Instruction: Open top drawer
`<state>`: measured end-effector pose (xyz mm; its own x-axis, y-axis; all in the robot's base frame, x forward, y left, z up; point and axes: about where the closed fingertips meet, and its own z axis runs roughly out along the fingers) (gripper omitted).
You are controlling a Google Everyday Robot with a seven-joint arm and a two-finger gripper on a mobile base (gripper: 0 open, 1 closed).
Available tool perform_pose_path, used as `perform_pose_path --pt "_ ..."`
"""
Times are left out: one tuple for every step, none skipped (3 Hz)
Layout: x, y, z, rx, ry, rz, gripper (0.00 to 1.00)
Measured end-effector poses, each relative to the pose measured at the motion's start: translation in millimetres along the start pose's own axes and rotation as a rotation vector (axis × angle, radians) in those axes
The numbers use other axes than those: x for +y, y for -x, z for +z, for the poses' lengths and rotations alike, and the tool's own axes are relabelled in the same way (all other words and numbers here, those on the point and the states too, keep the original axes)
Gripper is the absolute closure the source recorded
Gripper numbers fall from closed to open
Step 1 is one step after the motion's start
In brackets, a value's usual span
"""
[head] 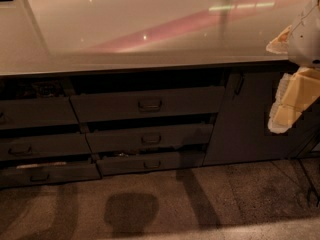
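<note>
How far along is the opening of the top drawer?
Done: nothing certain; the top drawer shows a dark gap above, no tray in sight. In hand: the gripper hangs at the right, far from its handle. Left: reach the handle, pull.

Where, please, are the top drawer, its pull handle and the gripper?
top drawer (110, 106): camera view, front panel, left part.
pull handle (149, 104): camera view, its middle.
gripper (285, 116): camera view, right edge, pale body.

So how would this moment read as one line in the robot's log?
top drawer: not gripped | gripper: far right, in front of cabinet door | handle: untouched
</note>
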<state>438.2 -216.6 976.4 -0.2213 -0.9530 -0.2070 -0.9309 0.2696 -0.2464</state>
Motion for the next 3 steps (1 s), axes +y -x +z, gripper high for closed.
perform_pose_path --pt "0.0 0.0 0.0 0.0 0.0 0.0 0.0" --pt "-1.1 0.7 -0.3 -0.038 0.024 -0.008 0.0" --pt "-10.0 -15.5 4.1 -0.165 0.093 -0.023 0.0"
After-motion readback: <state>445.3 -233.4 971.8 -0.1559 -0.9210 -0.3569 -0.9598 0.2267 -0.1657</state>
